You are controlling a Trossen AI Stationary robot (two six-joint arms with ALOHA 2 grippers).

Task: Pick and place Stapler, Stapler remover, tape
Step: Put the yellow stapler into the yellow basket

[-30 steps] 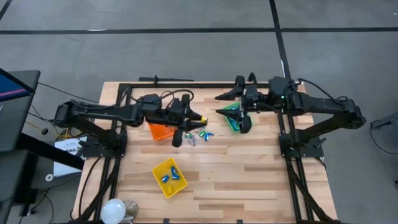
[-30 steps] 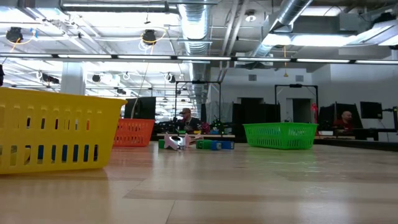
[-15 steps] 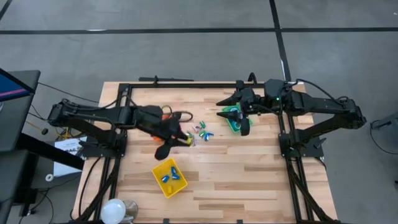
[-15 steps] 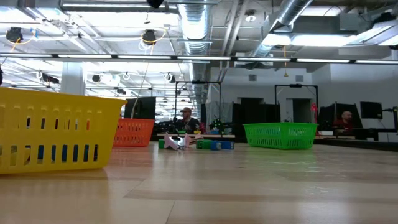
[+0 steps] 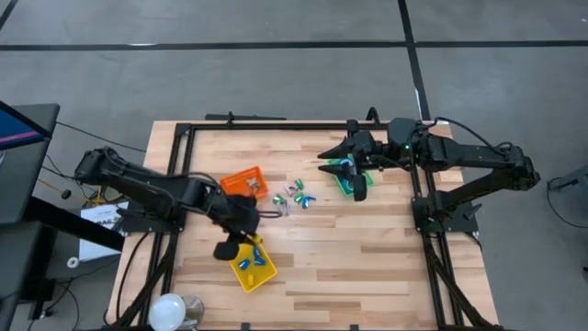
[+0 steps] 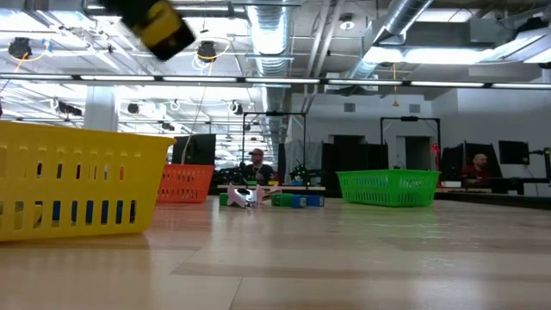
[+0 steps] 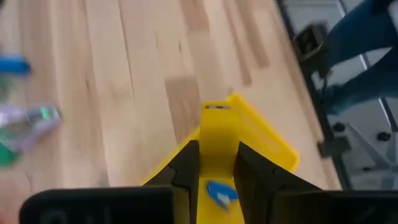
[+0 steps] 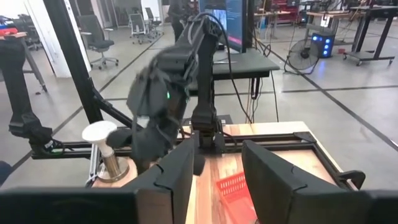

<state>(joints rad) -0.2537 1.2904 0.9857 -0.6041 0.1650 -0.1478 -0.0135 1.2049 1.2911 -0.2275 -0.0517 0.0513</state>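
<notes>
My left end effector (image 7: 212,163) clamps the yellow stapler (image 7: 219,127) above the yellow bin (image 5: 250,263); releasing off-centre could miss it

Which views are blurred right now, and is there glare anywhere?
Left wrist view: sharp on the left pincer and its yellow item, blur at the table's edges. Right wrist view: left arm motion-smeared. Low view: yellow bin soft; ceiling lights glare.

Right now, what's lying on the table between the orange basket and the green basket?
In the high view, a scatter of small coloured pieces lies on the wood between the orange basket and the green basket.
</notes>
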